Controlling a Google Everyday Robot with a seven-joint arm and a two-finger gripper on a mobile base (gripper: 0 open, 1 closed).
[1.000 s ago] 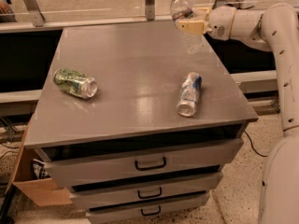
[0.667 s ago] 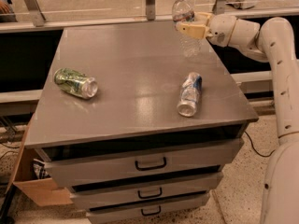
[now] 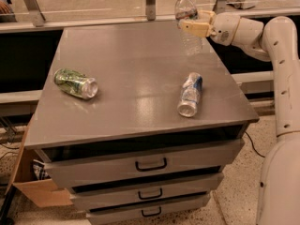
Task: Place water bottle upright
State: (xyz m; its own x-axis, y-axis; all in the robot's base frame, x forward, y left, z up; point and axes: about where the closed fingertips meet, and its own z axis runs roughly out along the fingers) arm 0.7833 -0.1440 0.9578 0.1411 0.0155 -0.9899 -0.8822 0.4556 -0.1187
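Sweeping in from the left, the green patterned can [image 3: 75, 83] is lying on its side near the left edge of the worktop [image 3: 131, 55], well apart from the action. Moving right, the crushed silver-and-blue can [image 3: 190, 95] is lying lengthwise toward the front right. Neither is sitting under the landing spot. Now the far right corner: the water bottle [image 3: 184, 7] is hanging there in the tool [image 3: 190, 27], which is clenching it around the middle, reaching in from the right on the white arm [image 3: 276, 46]. The bottle's long axis is running nearly vertical, white cap up top, base pointing down at the worktop, leaning only slightly. So the bottle is sitting to the left of the tool's wrist and not yet above its target. Whether the base is touching the surface yet, I cannot tell. To my eye, the coming move is looking like a carry further right with the bottle still held, and the later release is hinging on that axis being plumb.
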